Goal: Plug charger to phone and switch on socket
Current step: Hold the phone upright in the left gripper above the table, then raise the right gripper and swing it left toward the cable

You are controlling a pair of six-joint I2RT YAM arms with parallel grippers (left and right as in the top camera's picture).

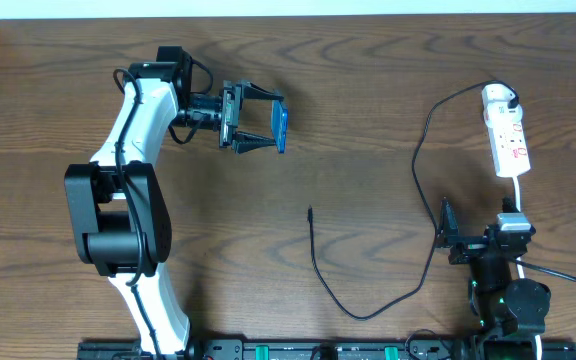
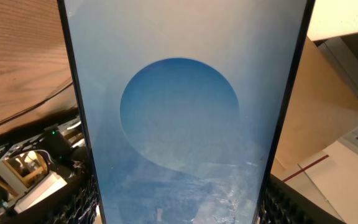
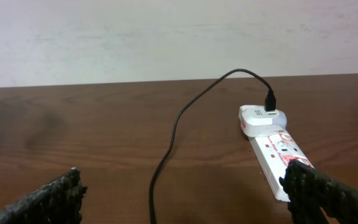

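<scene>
**A:** At ten o'clock from the centre of the table point(image 1: 368, 60), what does the left gripper point(image 1: 276, 126) carry?

**B:** The phone point(image 2: 179, 124). The jaws clamp its two long edges. It stands edge-on to the overhead camera, with the blue screen and its paler circle facing nine o'clock, back at the wrist.

**A:** And the charger point(image 1: 320, 275)?

**B:** Its plug tip point(image 1: 310, 210) lies loose on the wood just off centre, toward five o'clock, well apart from the phone. The cable dips to six o'clock, climbs on the right side and ends in a white adapter point(image 3: 263, 118) at the twelve o'clock end of the socket point(image 1: 509, 140).

**A:** Where does the socket lie?

**B:** At two o'clock, close to the far edge beneath the wall point(image 3: 166, 37). A white cord point(image 1: 519, 190) leaves its six o'clock end.

**A:** And the right gripper point(image 3: 185, 176)?

**B:** At four o'clock, with its jaws spread wide and nothing between them. It faces twelve o'clock, with the socket just ahead on its right.

**A:** Any room to move?

**B:** Bare wood lies between phone and plug tip, and from the tip across to the cable's rising run.
</scene>
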